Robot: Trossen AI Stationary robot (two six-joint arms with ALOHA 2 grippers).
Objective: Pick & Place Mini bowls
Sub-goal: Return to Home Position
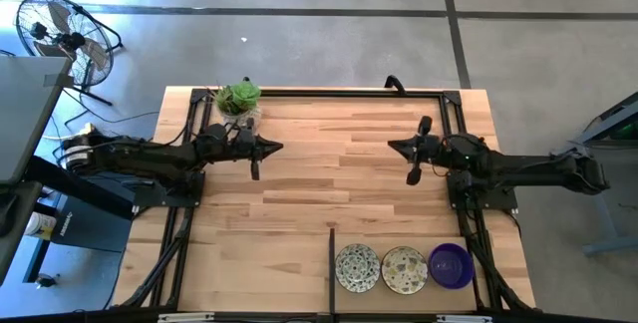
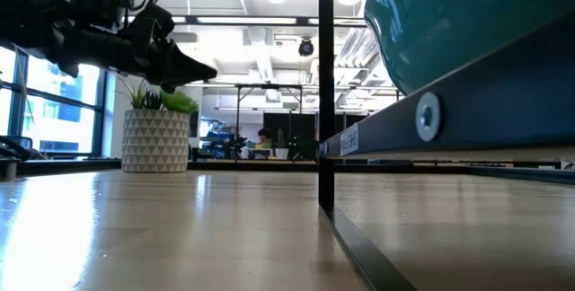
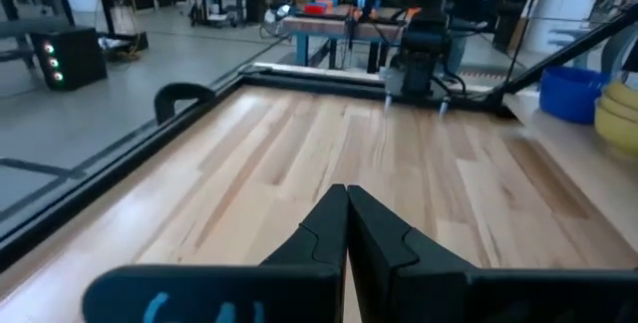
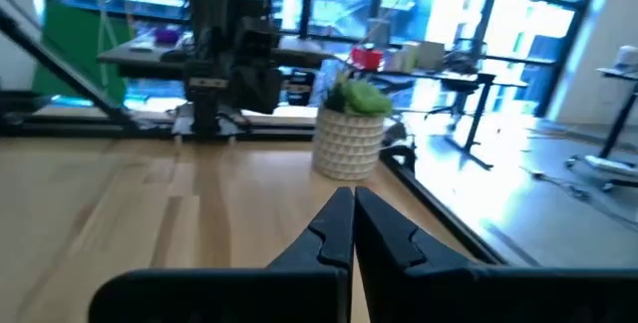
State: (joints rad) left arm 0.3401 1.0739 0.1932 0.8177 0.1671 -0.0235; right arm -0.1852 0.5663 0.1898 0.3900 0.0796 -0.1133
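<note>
Three mini bowls sit in a row at the table's near edge, right of centre: two cream speckled ones point(image 1: 357, 267) point(image 1: 404, 269) and a glossy purple one point(image 1: 451, 265). In the left wrist view they show far off as a bluish bowl point(image 3: 568, 94) beside cream ones point(image 3: 620, 114). My left gripper point(image 1: 277, 147) point(image 3: 346, 198) hovers shut over the far left of the table, pointing right. My right gripper point(image 1: 392, 145) point(image 4: 353, 198) hovers shut opposite it, pointing left. Neither is near the bowls.
A pale patterned pot with a green plant point(image 1: 239, 99) point(image 2: 154, 138) point(image 4: 349, 134) stands at the far left corner, just behind my left gripper. A thin black strip point(image 1: 331, 263) point(image 2: 325, 102) runs from the near edge, left of the bowls. A black frame point(image 1: 329, 91) rims the table.
</note>
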